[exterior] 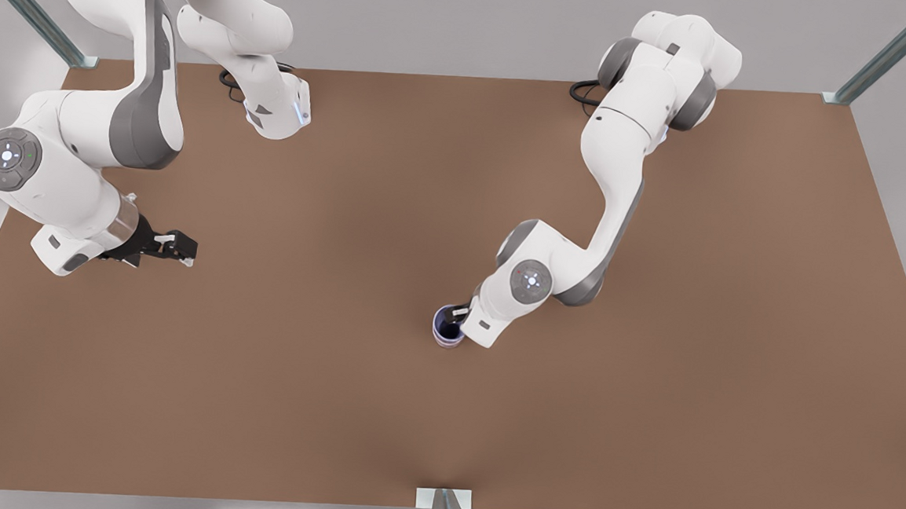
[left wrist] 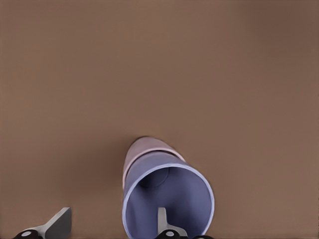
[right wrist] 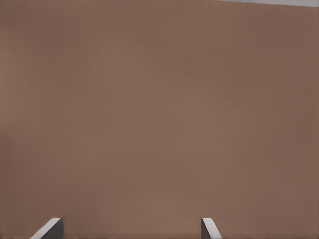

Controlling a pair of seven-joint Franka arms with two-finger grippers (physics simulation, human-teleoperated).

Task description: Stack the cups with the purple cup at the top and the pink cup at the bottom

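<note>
1. The purple cup (left wrist: pixel 167 196) sits nested inside the pink cup (left wrist: pixel 139 149), both upright on the brown worktop (exterior: pixel 334 405), near its middle and a little toward the front view's right.
2. The left gripper (exterior: pixel 461 316) is at the stack: one finger (left wrist: pixel 162 221) is inside the purple cup, the other (left wrist: pixel 57 224) is well outside its wall, so the jaws are spread and pinch nothing.
3. The right gripper (exterior: pixel 178 247) hangs at the front view's left, well apart from the cups, waiting over bare worktop with its jaws spread wide.
</note>
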